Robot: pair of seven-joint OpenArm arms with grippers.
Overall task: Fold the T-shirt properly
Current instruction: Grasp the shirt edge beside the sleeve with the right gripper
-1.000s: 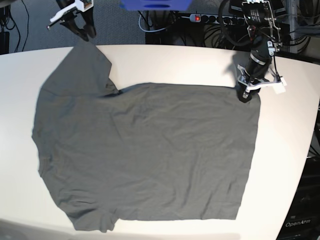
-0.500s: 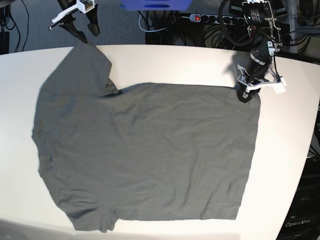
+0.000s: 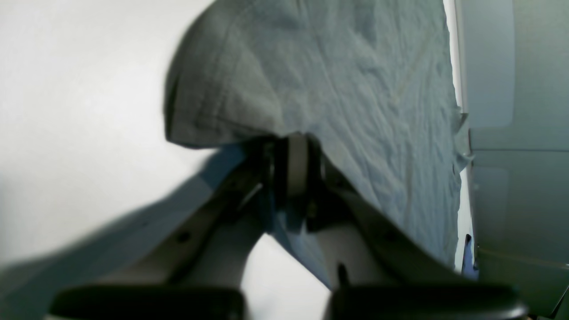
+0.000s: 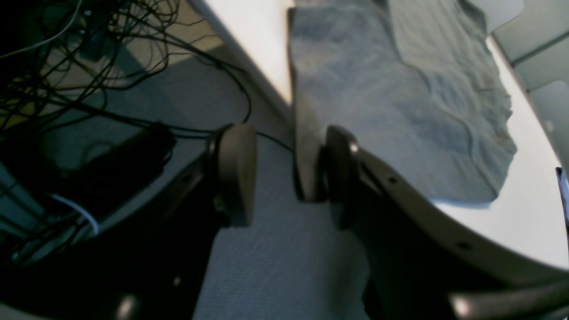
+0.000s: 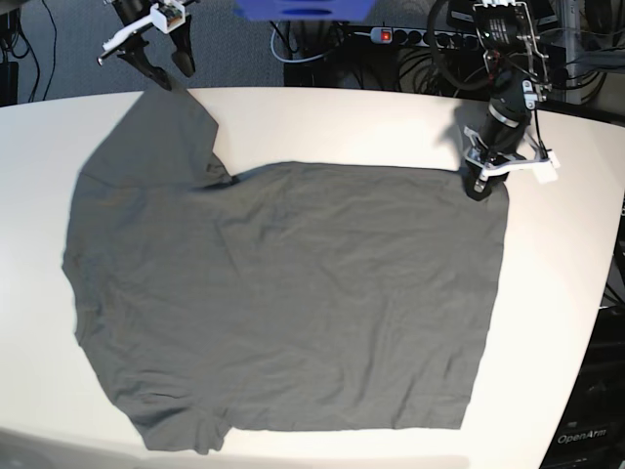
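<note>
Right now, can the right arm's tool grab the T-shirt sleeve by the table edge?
Probably yes. The right tool is open, just off the table edge, with the T-shirt sleeve hem right beside one finger, and nothing lies between them.

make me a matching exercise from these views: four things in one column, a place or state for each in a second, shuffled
Things:
1. T-shirt
2. left end effector
3. right end effector
4. power strip

Places or states:
a. open, beyond the table's far edge
b. shut on a shirt corner
c. on the floor behind the table, red switch
d. spread flat on the table

Pairs: 1-d, 2-b, 3-a, 4-c
</note>
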